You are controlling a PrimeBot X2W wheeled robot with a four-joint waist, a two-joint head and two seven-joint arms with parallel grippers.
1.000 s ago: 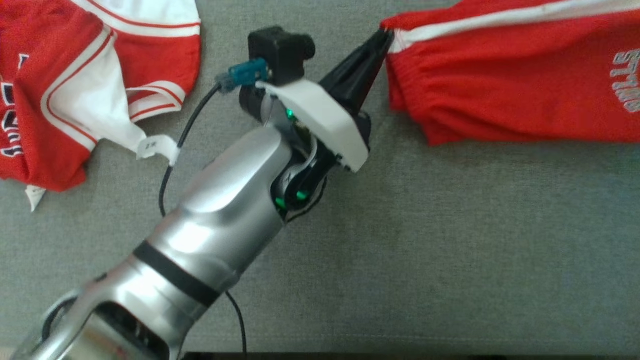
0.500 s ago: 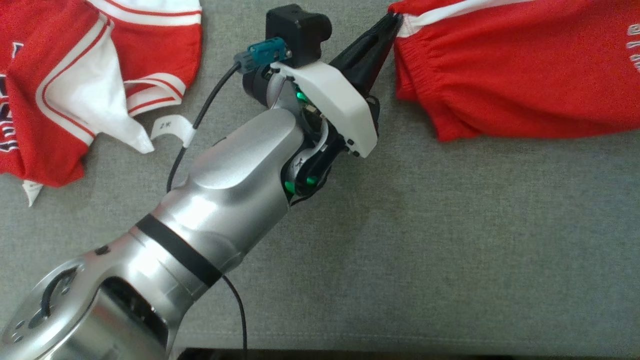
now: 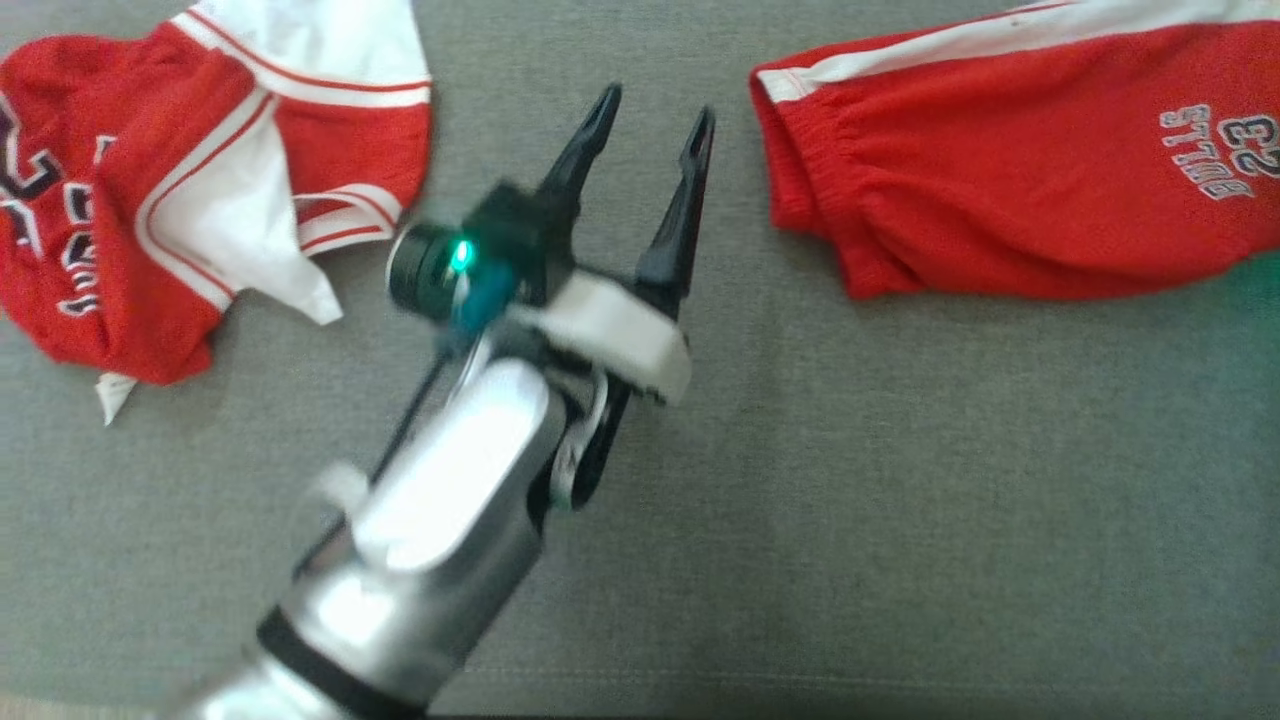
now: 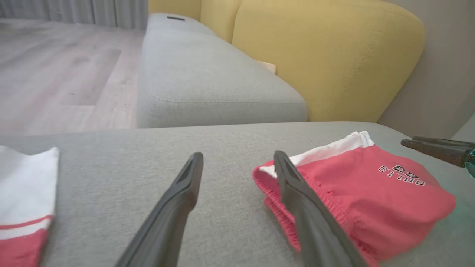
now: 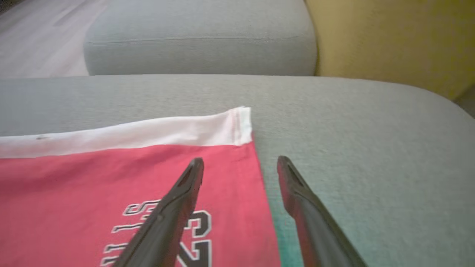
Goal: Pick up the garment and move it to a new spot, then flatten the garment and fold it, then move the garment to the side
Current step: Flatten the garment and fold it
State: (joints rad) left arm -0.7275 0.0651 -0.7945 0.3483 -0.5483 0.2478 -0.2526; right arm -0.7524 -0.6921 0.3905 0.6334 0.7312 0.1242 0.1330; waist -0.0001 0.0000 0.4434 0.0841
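The left hand (image 3: 656,104) hangs with its fingers spread wide and nothing between them, tips pointing away from the robot over bare cushion (image 3: 900,480). Just off its right finger, across a narrow strip of cushion, lies the gathered waistband (image 3: 810,190) of the red shorts (image 3: 1000,190). From there the shorts run straight out to the hand's right, long axis crosswise to the fingers, a white stripe along the far edge. They lie flat and look to be already doubled over. In the left wrist view the right finger overlaps the waistband, but the head view shows a gap, so I judge them apart.

At the shorts' other end the right hand (image 5: 240,160) is also spread wide and holds nothing. One finger is above the printed number (image 3: 1220,150), the other above cushion just past the hem, so it straddles that edge.

Well off to the left hand's left sits a crumpled jersey (image 3: 180,190), no part of this move.

Shifting the shorts aside likely turns on that layout. Each hand is nearest one end, the left needing a short swing right onto the waistband.
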